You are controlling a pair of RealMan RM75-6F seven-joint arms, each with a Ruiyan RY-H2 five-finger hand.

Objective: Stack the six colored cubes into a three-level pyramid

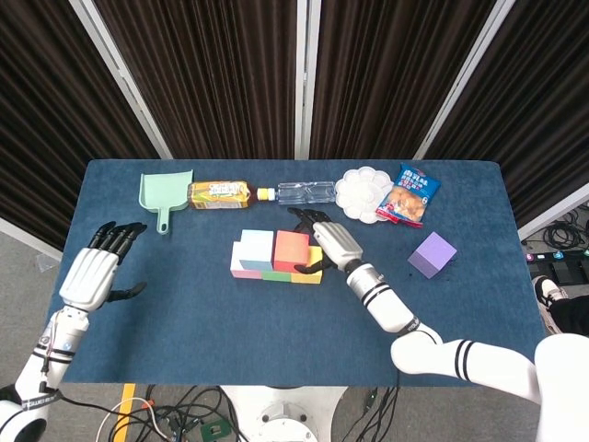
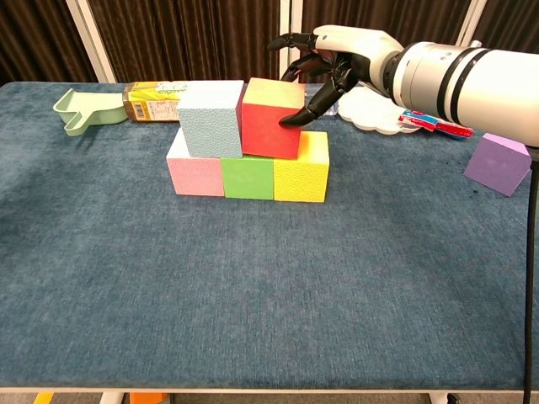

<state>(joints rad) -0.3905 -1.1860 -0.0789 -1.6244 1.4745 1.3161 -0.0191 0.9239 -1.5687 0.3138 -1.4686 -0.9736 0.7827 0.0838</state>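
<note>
Head view. Table (image 1: 184, 304), blue cloth. Bottom row near centre: pink cube (image 1: 241, 270), green cube (image 1: 279, 273), yellow cube (image 1: 316, 267), edge to edge. Second level: pale blue cube (image 1: 257, 247) and red cube (image 1: 291, 250), side by side, touching. Right hand (image 1: 333, 243) against the red cube's right side, thumb low on its front corner, other fingers curved over the far edge; it grips the cube. Purple cube (image 1: 432, 254) alone, well apart to the right. Left hand (image 1: 92, 273) near the table's left edge, fingers spread, holding nothing. Back row: green dustpan (image 1: 165, 194), tea bottle (image 1: 220, 193), clear bottle (image 1: 304, 192), white palette (image 1: 363, 194), snack bag (image 1: 409, 194).

Chest view. Pink cube (image 2: 195, 175), green cube (image 2: 248, 178), yellow cube (image 2: 301, 172) form the base. Pale blue cube (image 2: 210, 119) sits over the pink and green cubes. Red cube (image 2: 269, 120) sits over the green and yellow cubes, slightly tilted, left face against the blue cube. Right hand (image 2: 337, 52) pinches its upper right corner, thumb tip on the front face. Purple cube (image 2: 502, 162) on the cloth at far right. Left hand not seen in this view.
</note>
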